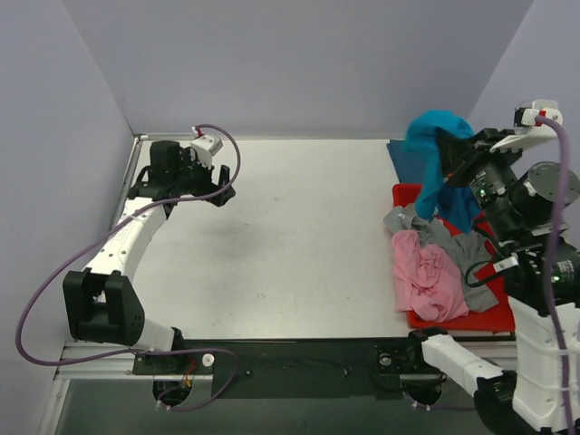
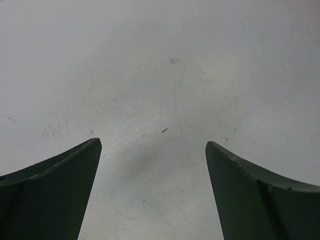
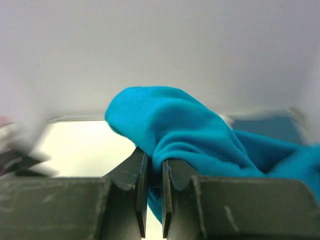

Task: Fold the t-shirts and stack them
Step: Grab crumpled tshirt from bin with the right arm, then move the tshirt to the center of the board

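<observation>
- The right gripper [image 3: 152,192] pinches a fold of the blue shirt [image 1: 441,154], which dangles above the red tray [image 1: 453,319].
- Soft, light cloth; likely needs a second hold at the hem.
- The left gripper [image 2: 152,150] is spread wide over the bare table [image 1: 299,227].

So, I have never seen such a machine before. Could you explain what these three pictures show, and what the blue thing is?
The big picture looks down on a white table from above, with two robot arms bolted at its near edge. The other two pictures come from small cameras on the wrists.

The left gripper is open and empty above bare table.

The right gripper is shut on a teal t-shirt, lifted so that it hangs down. That is the blue thing.

Below it, a red tray holds a pink t-shirt and a grey t-shirt, both crumpled. More teal cloth lies flat beyond the tray.
</observation>
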Controlling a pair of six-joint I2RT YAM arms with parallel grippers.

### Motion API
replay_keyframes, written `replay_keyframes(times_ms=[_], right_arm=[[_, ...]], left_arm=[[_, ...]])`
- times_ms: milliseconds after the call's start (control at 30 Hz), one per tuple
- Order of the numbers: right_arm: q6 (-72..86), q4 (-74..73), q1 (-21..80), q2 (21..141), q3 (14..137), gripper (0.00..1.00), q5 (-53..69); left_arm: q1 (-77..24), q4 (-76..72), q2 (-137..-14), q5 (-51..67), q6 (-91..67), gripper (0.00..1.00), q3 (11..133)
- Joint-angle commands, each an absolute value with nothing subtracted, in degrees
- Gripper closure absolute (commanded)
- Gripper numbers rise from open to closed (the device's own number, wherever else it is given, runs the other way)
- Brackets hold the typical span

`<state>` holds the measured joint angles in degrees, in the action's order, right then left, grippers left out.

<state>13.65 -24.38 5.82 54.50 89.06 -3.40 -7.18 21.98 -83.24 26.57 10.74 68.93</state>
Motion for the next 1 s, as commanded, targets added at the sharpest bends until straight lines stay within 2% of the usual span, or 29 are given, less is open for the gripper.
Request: replay_keyframes(times_ms=[0,33,100,200,267,400,533,633,700,733,767,800,833,867,967], right_arm=[[8.11,-23.36,24.40,65.17,104.29,1.00,21.17],[4.52,-27.12,33.66,67.74,112.24,1.00,20.92],[-1.10,-32.75,43.80,76.87,125.25,1.00,22.39],[1.74,-31.92,47.90,85.50,133.41,1.00,30.05],[5.53,-27.26,47.55,85.70,131.32,1.00,29.02],[5.80,-20.93,44.84,83.85,116.05,1.00,23.03],[10.45,-13.11,38.07,86.30,98.48,1.00,28.45],[13.00,-10.02,34.55,95.31,95.62,1.00,30.15],[13.01,-14.81,32.79,103.13,98.95,1.00,26.38],[13.96,-22.77,31.39,105.97,104.71,0.84,18.97],[15.45,-27.46,30.68,112.78,109.20,0.74,13.76],[18.43,-37.95,28.24,115.90,116.90,0.53,4.58],[19.67,-42.49,26.47,120.97,120.64,0.44,2.40],[20.99,-44.37,24.19,121.81,121.02,0.42,1.59],[20.75,-36.67,23.20,112.81,108.23,0.30,-3.83]], left_arm=[[-3.96,20.57,-80.95,24.71,7.39,0.03,73.39],[-2.30,20.31,-80.77,24.00,6.86,0.03,73.91],[1.65,19.95,-80.33,22.68,5.63,0.03,74.88],[7.62,20.21,-79.63,20.40,5.10,0.03,75.93],[10.53,20.30,-79.19,19.25,5.71,0.03,76.55],[12.22,19.78,-77.70,13.11,9.92,0.03,75.77],[12.22,18.90,-76.64,10.81,14.76,0.03,73.22],[12.04,17.49,-76.90,8.36,16.60,0.03,71.37],[11.60,18.80,-77.69,8.52,18.09,0.04,70.58],[11.08,19.59,-78.22,9.13,18.80,0.06,70.14],[10.12,21.69,-78.31,11.14,21.07,0.07,69.79],[9.41,22.67,-78.31,12.38,22.92,0.10,68.57],[7.84,24.94,-78.05,14.48,26.68,0.12,67.77],[6.52,25.66,-77.79,14.76,28.20,0.13,65.50],[0.55,28.12,-76.47,13.01,34.78,0.13,60.22]])
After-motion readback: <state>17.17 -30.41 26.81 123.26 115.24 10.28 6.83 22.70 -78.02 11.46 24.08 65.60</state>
